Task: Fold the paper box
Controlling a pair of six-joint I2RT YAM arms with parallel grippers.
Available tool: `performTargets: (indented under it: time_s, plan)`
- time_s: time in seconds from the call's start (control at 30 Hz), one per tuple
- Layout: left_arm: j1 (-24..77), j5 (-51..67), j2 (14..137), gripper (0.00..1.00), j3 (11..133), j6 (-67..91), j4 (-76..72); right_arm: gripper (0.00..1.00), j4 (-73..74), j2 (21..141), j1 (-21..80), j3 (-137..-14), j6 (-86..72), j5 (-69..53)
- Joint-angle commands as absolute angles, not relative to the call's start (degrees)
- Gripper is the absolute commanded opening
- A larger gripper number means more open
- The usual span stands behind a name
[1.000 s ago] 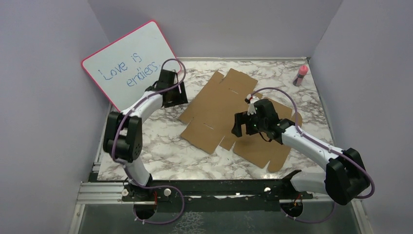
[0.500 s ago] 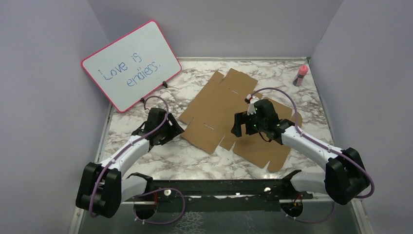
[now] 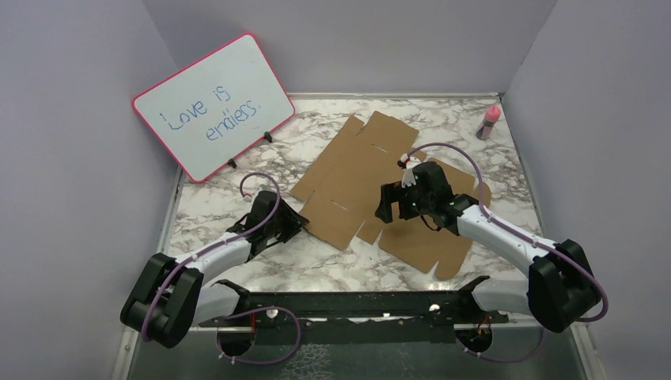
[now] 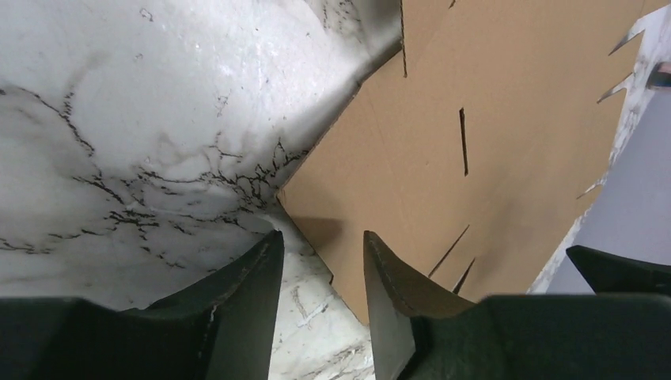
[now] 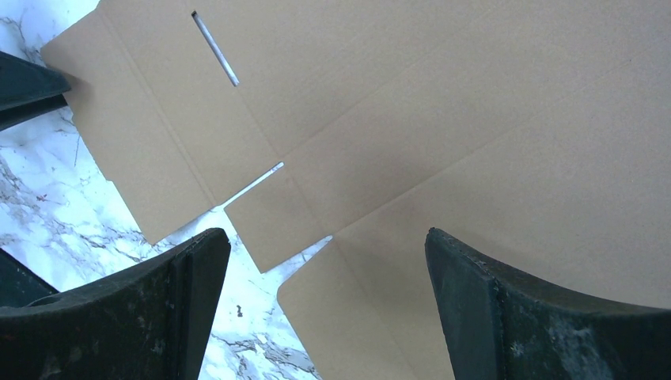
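- I saw the table (image 3: pixel 332 261) carrying the box (image 3: pixel 356 170), which lay flat and unfolded.
- The whiteboard (image 3: pixel 210 103) stood left of the box and behind it.
- My right gripper (image 5: pixel 324 233) hovered over the box's middle, spread wide and holding nothing.
- My left gripper (image 4: pixel 320 237) was half open around the box's near-left corner, not clamped.
- A bottle (image 3: pixel 490 121) stood far right of the box.

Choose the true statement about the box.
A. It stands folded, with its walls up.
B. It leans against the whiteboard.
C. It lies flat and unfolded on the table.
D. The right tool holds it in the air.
C: the box lies spread flat on the table, its flaps out and no wall raised.
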State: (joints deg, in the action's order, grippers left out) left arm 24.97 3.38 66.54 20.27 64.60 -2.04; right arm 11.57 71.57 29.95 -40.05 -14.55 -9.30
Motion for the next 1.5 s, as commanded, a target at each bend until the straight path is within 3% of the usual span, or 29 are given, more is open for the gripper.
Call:
performTargets:
  time_s: [0.0,0.27,0.6,0.97,1.13,1.27,1.47]
  plan:
    - [25.5,1.1,69.5,0.36,19.2,66.7,-7.8,1.00,10.3,71.5,30.3,-39.3,-14.7,-9.8]
    - [22.1,-5.3,71.0,0.00,26.9,54.8,0.5,1.00,11.4,70.3,30.3,-39.8,-14.1,-8.9]
    - [12.7,-0.9,90.1,0.00,50.7,30.1,9.8,1.00,12.2,69.6,30.2,-40.1,-14.4,-7.1]
    - [12.1,7.7,112.4,0.00,81.6,9.0,24.0,1.00,14.9,74.2,29.9,-47.1,-16.4,5.5]
    - [12.1,6.4,114.0,0.06,86.3,6.3,24.7,1.00,14.5,77.6,27.8,-50.7,-16.0,6.4]
    - [12.1,7.1,110.0,0.19,86.6,7.2,24.7,1.00,14.8,80.0,26.6,-54.7,-14.8,7.2]
    - [10.7,5.8,100.3,0.51,80.6,11.9,24.6,1.00,14.9,83.6,23.5,-59.7,-12.0,7.2]
